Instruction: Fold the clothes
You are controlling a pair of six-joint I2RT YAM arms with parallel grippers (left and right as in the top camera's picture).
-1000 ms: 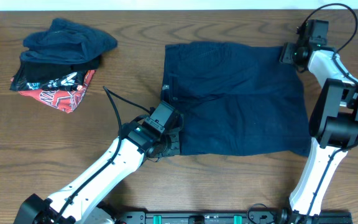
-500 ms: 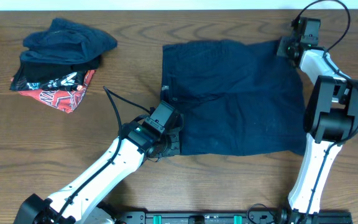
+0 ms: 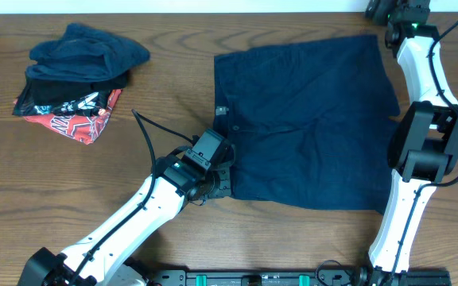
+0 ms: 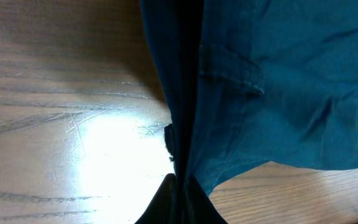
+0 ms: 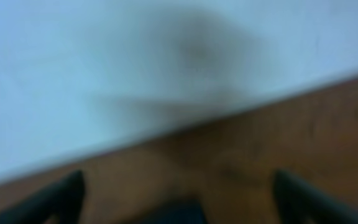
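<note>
The clothes (image 3: 308, 119), a plain dark navy garment, lie spread flat on the wooden table right of centre. My left gripper (image 3: 217, 187) is shut on the garment's near-left corner; in the left wrist view its closed fingertips (image 4: 180, 186) pinch the hem of the navy fabric (image 4: 278, 81). My right gripper (image 3: 378, 9) is at the table's far right edge, just beyond the garment's far-right corner. In the blurred right wrist view its fingers (image 5: 179, 196) stand wide apart, with only a dark blue patch low between them.
A pile of other clothes (image 3: 74, 75), dark blue on top with black and red print below, lies at the far left. The table's far edge meets a pale wall (image 5: 135, 62). Bare wood (image 3: 94, 167) lies left of the garment.
My right arm has swung away to the table's far edge. The garment's far-right corner has been drawn up and outward, and the cloth now lies flatter. The left gripper has not moved.
</note>
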